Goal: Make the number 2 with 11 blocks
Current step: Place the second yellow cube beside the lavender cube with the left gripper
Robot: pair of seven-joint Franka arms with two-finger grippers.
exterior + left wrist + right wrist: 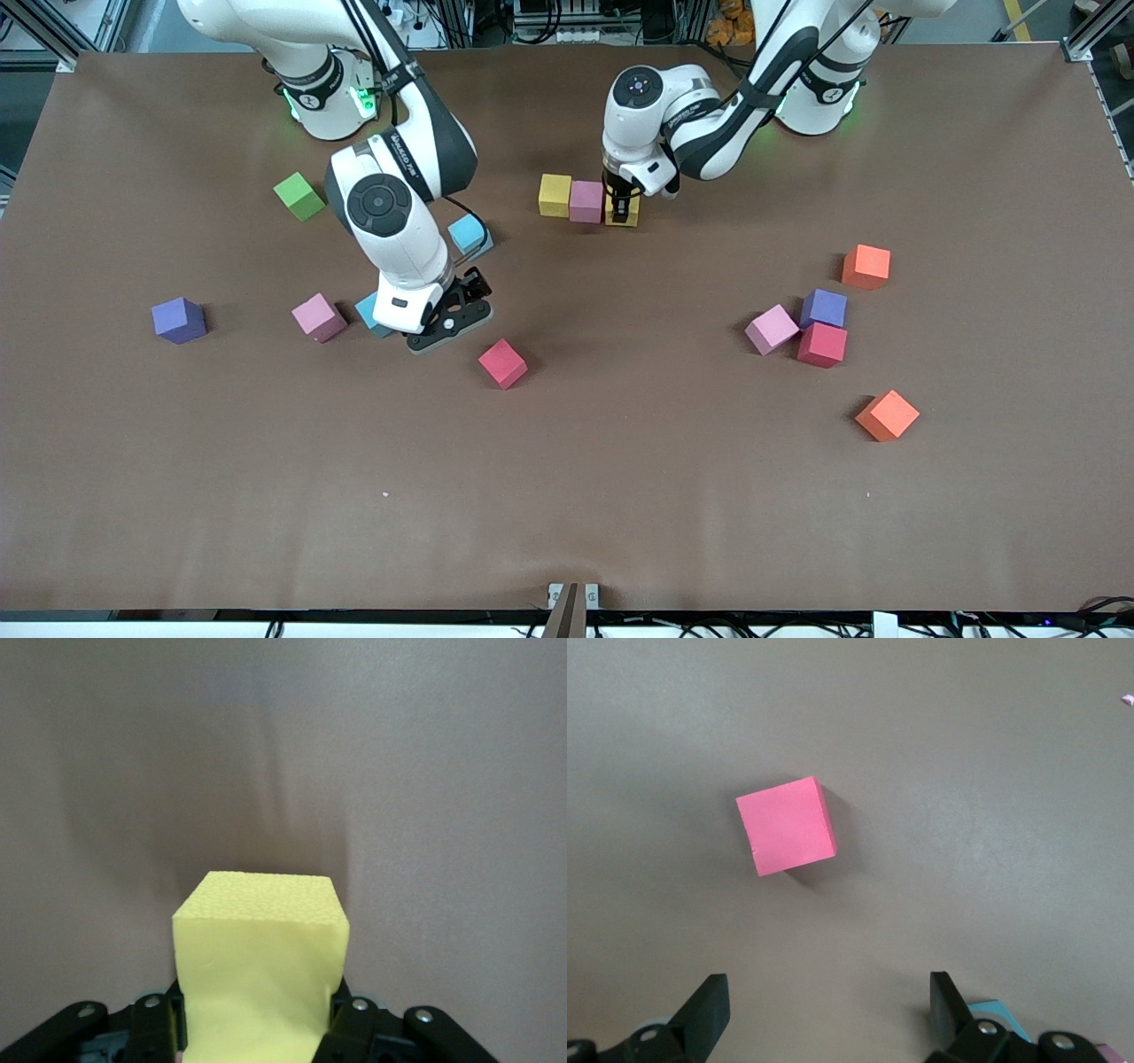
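Brown surface (620, 496) carrying scattered cubes. Right gripper (447, 323), jaws spread wide and empty, hangs over bare surface between a light blue cube (372, 312) and a red cube (502, 363). Left gripper (622, 209), jaws clamped on a yellow cube (261, 979), sets it at the end of a short row, just beside a pink cube (586, 201) and another yellow cube (555, 195). Remaining cubes lie loose toward both ends; a green cube (299, 196) sits apart.
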